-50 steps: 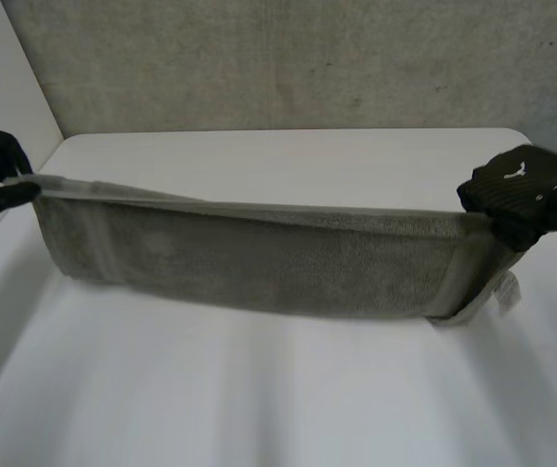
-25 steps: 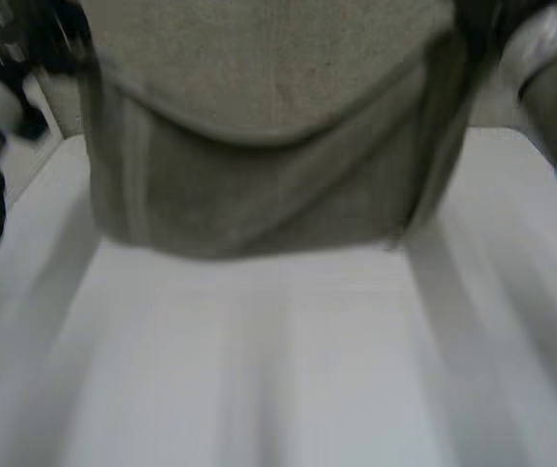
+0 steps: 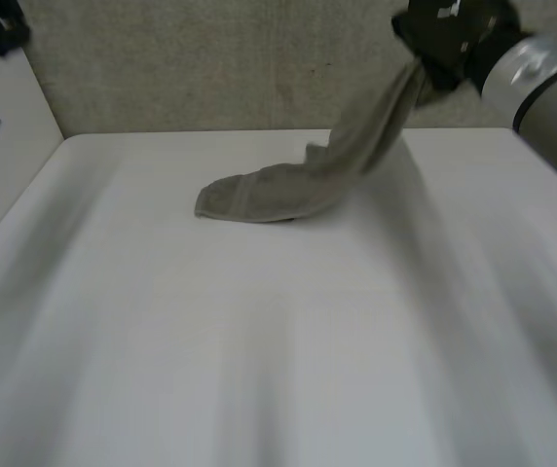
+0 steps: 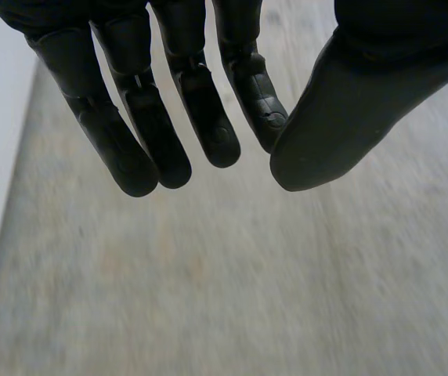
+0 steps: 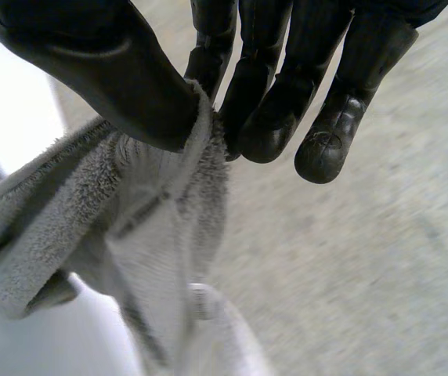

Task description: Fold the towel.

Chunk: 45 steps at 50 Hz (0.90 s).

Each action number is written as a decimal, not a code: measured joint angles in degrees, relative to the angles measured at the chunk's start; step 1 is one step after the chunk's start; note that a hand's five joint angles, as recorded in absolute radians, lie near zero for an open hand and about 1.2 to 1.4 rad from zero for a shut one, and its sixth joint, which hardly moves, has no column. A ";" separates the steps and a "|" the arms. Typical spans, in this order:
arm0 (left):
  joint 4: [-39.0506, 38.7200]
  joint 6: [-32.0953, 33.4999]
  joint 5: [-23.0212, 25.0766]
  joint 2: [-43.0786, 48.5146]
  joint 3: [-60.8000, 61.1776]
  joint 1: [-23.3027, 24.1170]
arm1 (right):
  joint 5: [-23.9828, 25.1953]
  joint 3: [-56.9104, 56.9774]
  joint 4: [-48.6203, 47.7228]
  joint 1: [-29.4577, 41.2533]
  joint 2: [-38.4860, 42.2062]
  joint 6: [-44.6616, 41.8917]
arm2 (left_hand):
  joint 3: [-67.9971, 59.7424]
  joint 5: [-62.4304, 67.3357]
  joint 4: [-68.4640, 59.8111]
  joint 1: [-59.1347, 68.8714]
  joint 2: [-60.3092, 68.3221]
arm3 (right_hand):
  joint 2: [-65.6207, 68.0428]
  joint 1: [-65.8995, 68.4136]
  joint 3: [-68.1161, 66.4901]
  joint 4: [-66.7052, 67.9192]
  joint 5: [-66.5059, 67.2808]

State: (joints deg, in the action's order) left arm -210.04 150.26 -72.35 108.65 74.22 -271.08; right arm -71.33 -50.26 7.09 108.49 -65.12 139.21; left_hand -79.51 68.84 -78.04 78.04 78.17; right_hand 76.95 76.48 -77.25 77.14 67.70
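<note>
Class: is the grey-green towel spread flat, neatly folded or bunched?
Bunched: the grey-green terry towel hangs as a rumpled strip from the right hand, its end heaped on the white table.

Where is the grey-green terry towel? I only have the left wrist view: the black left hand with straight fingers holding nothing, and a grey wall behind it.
Observer: The grey-green terry towel is with the black right hand, which is raised at the far right. The right wrist view shows the thumb pinching the towel's edge against the fingers.
Operator: Is the whole towel in the air, or is part of it down?
Observer: Part is down. In the head view it slopes from that hand to the white table, and its lower end lies bunched there, toward the far middle.
</note>
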 measured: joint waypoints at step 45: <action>-0.27 35.34 4.84 24.24 1.55 26.13 | -4.00 -15.79 10.42 -7.33 -30.98 19.96 | 46.86 -47.32 44.81 -44.76 -45.43 | 0.00 0.00 -0.04 0.00 0.00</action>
State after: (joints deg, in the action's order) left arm -210.31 185.60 -67.51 132.89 75.77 -244.95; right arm -75.33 -66.06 17.50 101.16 -96.10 159.17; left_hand -32.65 21.52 -33.23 33.28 32.75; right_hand 76.95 76.48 -77.29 77.14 67.70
